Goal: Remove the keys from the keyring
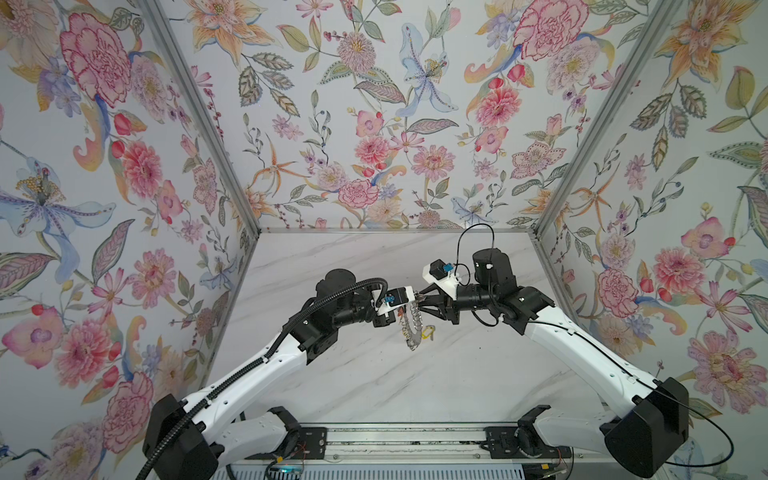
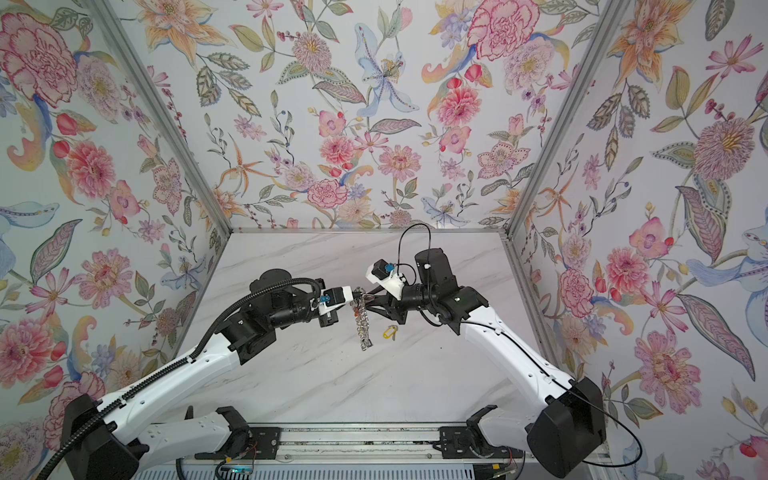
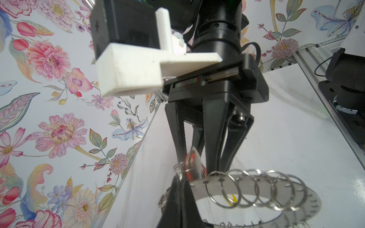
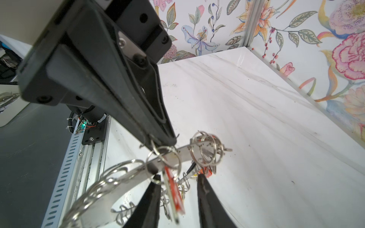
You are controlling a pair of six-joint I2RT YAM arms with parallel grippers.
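The keyring [image 1: 411,328] [image 2: 362,324], a flat grey disc [image 3: 310,197] [image 4: 122,185] fringed with wire loops, hangs edge-on above the marble table. My left gripper [image 3: 180,177] [image 1: 405,311] [image 2: 354,303] is shut on its rim. A red-tagged key [image 4: 173,189] [image 3: 192,159] dangles from a loop. My right gripper [image 4: 177,179] [image 1: 422,297] [image 2: 366,297] faces the left one, open, and its fingers straddle that red tag with a gap on one side. A yellow-tagged key [image 1: 428,332] [image 2: 390,332] lies loose on the table under the right gripper. Another orange-red tag [image 4: 206,170] shows farther along the rim.
Floral walls close in the marble table [image 1: 415,386] on the left, right and back. An aluminium rail [image 1: 399,440] with both arm bases runs along the front edge. The two wrists meet near the table's middle.
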